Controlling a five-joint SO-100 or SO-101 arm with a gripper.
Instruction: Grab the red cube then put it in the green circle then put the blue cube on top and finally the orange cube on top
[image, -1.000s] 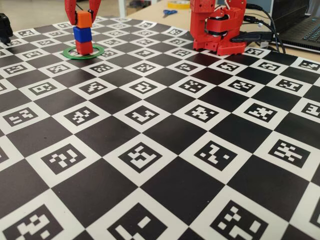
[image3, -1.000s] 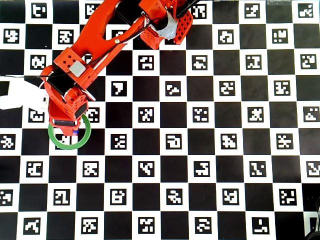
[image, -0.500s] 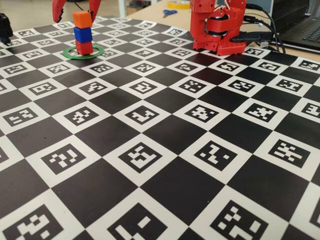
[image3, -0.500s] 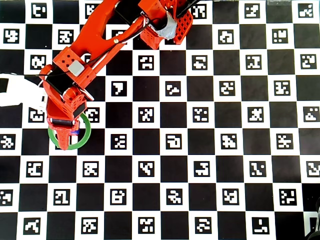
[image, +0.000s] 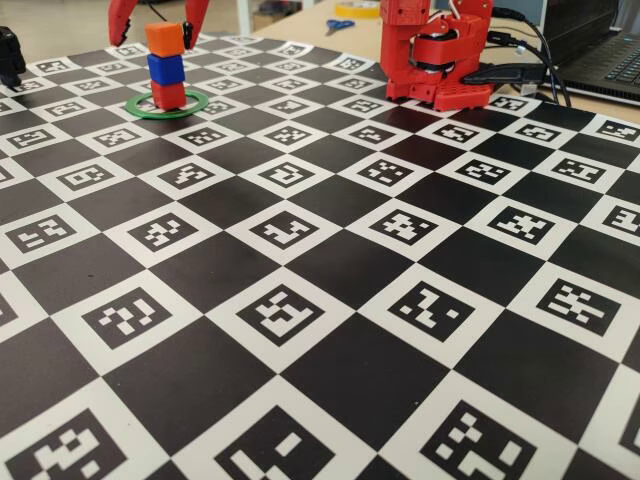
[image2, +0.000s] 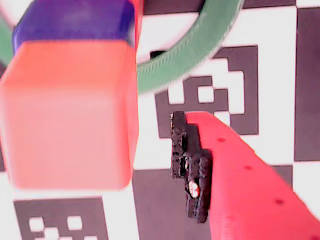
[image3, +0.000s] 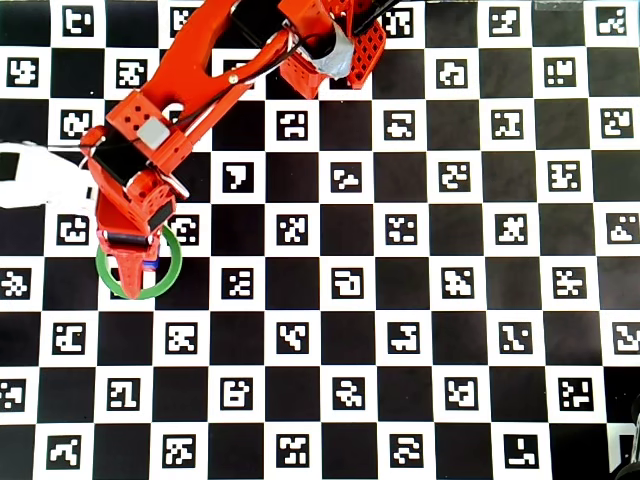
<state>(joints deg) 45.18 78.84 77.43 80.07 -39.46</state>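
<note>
Main risk: pincer (image: 155, 12) sits spread wide with a finger either side of the orange cube (image: 164, 39), gripping nothing, so any sideways drift while pulling out could clip it and topple the stack. Stack stands upright inside the green circle (image: 193, 105) on the checkered surface (image: 330, 260): red cube (image: 168, 95) at the bottom, blue cube (image: 165, 68) on it, orange on top, edges roughly aligned.

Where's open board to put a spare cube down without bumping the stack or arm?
The whole checkerboard right of and below the green circle in the overhead view is bare. It's crowded at the upper left: the open gripper hangs over the orange cube, blue cube and red cube, with the arm base behind.
</note>
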